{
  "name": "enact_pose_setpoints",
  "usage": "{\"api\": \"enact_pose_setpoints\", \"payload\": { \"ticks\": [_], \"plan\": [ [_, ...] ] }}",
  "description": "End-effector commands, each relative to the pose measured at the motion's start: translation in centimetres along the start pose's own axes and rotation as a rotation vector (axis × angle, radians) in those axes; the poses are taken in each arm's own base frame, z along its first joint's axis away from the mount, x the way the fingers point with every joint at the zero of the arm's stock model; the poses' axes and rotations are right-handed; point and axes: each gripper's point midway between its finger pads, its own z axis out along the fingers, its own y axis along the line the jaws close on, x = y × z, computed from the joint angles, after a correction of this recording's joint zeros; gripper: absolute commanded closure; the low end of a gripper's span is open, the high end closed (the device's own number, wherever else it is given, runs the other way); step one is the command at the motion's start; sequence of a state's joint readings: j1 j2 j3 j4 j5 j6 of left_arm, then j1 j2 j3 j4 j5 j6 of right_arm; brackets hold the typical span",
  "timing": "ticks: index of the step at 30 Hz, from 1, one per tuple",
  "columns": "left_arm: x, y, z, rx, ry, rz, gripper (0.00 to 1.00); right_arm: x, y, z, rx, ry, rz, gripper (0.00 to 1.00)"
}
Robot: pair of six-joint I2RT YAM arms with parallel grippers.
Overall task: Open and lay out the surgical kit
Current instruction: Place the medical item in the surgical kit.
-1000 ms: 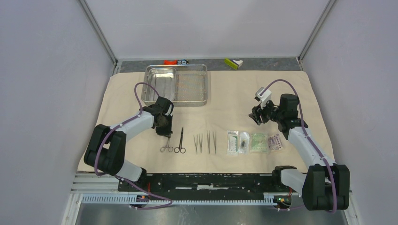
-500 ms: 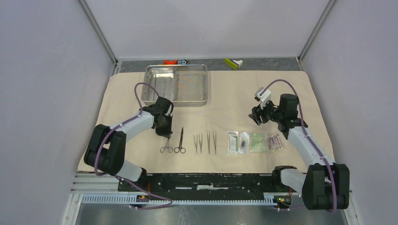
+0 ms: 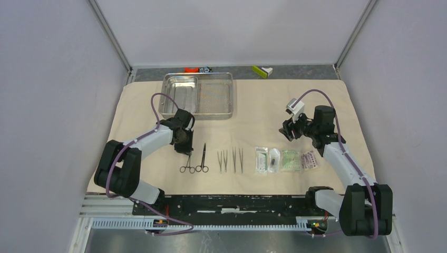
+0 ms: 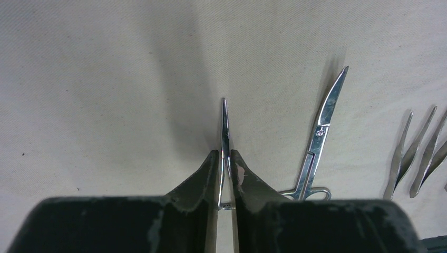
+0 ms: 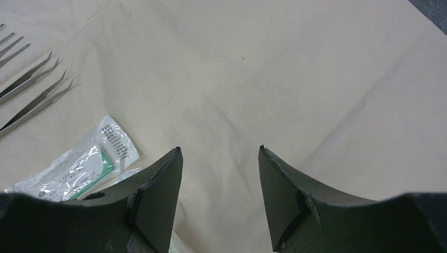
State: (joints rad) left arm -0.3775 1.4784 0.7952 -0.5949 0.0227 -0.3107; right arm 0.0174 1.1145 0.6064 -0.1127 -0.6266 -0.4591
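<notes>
On woven cloth [image 4: 105,79], slim steel forceps [image 4: 225,126]

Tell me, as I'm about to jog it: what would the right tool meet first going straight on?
Likely only the beige cloth; nothing else lies ahead of the open right tool. A packet sits off its line.

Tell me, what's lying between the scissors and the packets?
Tweezers lie in a row on the cloth between the scissors and the packets. The top view shows it best.
</notes>
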Motion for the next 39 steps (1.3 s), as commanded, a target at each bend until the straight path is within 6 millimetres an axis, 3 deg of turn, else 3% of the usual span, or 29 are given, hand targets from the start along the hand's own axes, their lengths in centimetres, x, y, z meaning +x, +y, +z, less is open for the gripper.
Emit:
{"api": "enact_pose_setpoints", "payload": {
  "ticks": [1, 17, 26, 39],
  "plan": [
    [-2.1, 0.2, -0.8, -0.024, -0.081, -0.001, 0.8, -0.6, -0.2, 0.0, 0.001, -0.024, -0.023, 0.38],
    [-2.2, 0.5, -0.3, -0.034, -0.076, 0.007, 0.78, -0.7, -0.1, -0.2, -0.001, -0.029, -0.026, 0.38],
    [-2.3, 0.6, 0.1, -0.035, -0.064, 0.012, 0.87, -0.7, -0.1, -0.1, -0.002, -0.027, -0.025, 0.38],
    [-2.7, 0.3, 0.0, -0.02, -0.07, 0.027, 0.89, -0.5, 0.0, -0.1, -0.005, -0.025, -0.024, 0.38]
  ]
}}
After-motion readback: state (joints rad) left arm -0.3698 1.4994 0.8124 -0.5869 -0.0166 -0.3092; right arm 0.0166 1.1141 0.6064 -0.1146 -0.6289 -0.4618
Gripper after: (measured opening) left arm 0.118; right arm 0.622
